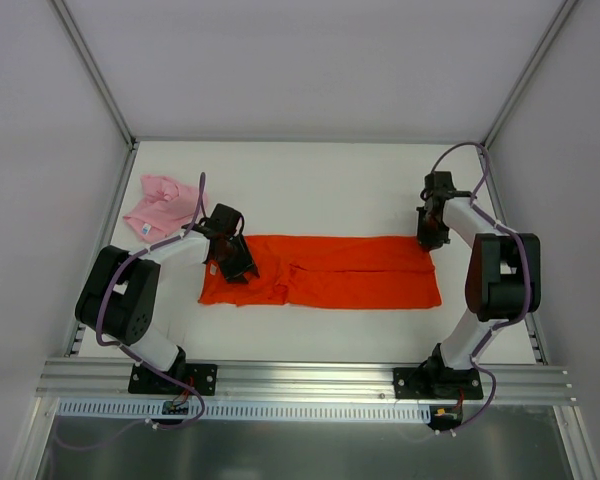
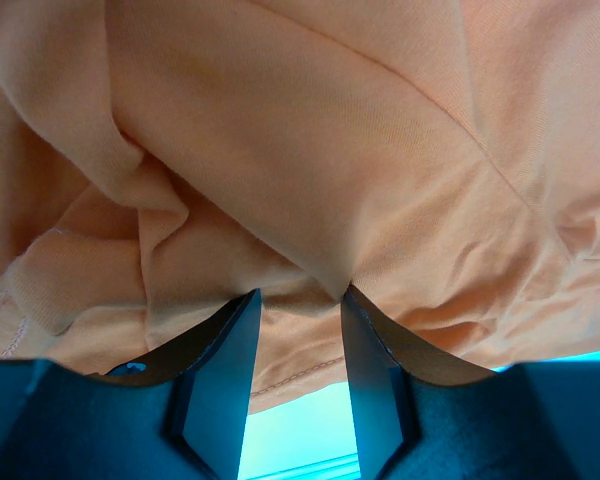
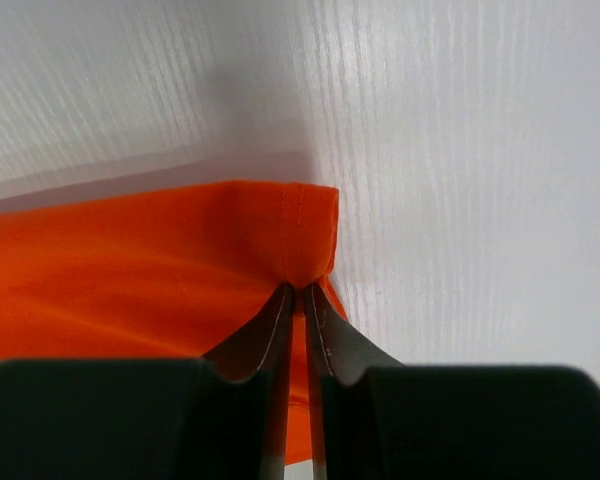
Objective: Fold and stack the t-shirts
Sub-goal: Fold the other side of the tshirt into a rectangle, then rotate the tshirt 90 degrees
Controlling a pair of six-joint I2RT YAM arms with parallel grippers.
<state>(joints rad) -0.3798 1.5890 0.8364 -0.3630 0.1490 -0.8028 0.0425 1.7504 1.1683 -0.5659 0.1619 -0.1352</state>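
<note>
The orange tee (image 1: 350, 275) is laid flat across the middle of the surface (image 1: 320, 185), folded into a long band that runs from 9 to 3 o'clock, with its 9 o'clock end rumpled. The pink tee (image 1: 163, 205) is seen crumpled in the 10 o'clock corner, well apart from the orange tee. The left gripper (image 1: 235, 265) is set on the rumpled 9 o'clock end of the band. In the left wrist view its fingers (image 2: 220, 350) are held partly apart, and a bunched fold of orange cloth is pinched between the tips, with creases drawn in toward them. The right gripper (image 1: 428, 238) is placed at the band's 2 o'clock corner. In the right wrist view its fingers (image 3: 263, 338) are brought almost together and clamped on that corner, where a stitched hem is shown. A sliver of orange cloth is visible between them. Bare white surface is seen from 12 to 3 o'clock of the clamped corner.
</note>
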